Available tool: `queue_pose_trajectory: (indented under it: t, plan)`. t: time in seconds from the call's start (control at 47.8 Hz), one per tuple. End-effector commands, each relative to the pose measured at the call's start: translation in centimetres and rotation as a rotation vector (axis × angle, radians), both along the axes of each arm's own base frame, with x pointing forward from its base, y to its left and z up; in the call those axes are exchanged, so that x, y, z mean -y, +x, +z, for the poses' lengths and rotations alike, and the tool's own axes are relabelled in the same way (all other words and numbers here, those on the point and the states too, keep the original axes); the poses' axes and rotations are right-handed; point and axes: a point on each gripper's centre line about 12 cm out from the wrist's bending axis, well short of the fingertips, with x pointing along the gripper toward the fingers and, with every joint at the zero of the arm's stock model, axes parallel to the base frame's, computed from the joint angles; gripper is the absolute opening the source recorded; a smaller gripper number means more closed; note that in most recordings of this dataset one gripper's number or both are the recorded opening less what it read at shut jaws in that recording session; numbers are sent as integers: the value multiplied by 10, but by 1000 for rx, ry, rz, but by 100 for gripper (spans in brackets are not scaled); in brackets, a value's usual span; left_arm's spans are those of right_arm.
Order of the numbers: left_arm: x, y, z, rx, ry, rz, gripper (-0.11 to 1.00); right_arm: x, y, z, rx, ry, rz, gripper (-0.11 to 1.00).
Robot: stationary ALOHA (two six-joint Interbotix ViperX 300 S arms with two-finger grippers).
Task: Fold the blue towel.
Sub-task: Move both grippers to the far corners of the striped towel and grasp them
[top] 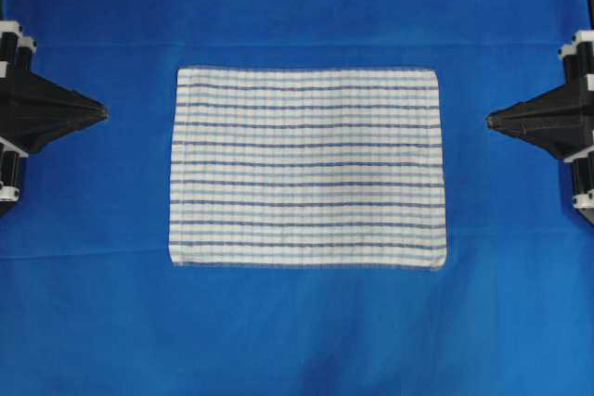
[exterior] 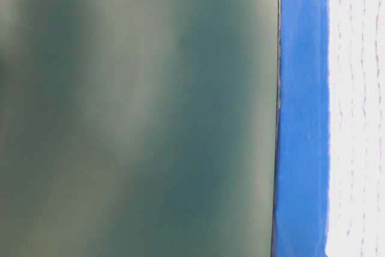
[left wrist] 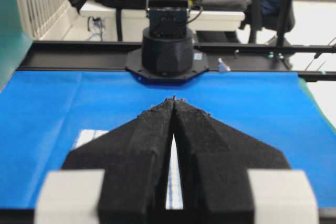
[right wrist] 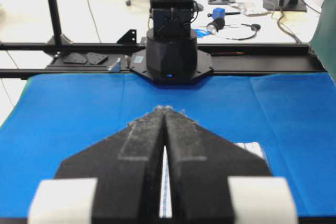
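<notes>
At the left the black left gripper (top: 104, 114) hangs with its jaws closed on nothing, well apart from the white woven towel with thin blue stripes (top: 307, 167) — spread flat in the middle of the plain blue table covering (top: 297, 340). It looks light, limp and unbreakable; a pinched corner or edge should lift easily. At the right the right gripper (top: 490, 121) — likewise closed, empty.

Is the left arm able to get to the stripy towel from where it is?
Probably yes. The left pincer, shut and empty, points at the towel, which lies flat on the blue table cover. Only bare cover lies between them, so nothing blocks the way.
</notes>
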Motion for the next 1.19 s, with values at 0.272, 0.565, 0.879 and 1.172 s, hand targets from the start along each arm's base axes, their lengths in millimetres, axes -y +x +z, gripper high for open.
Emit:
queue_pose_trajectory:
  t: [0.272,0.565,0.879,1.172]
  plan:
    - [-26,5,-6,-73,-38,130,-1,34,11,-8,-118,21,-162,0]
    - [-54,17,-45,-234,-73,250,0,77,17,-39,-249,91,-348,0]
    - [-91,31,-99,-422,-124,383,69,112,34,-96,-534,163,-449,52]
    - [-107,48,-161,-593,-162,414,86,134,42,-153,-759,232,-495,58]
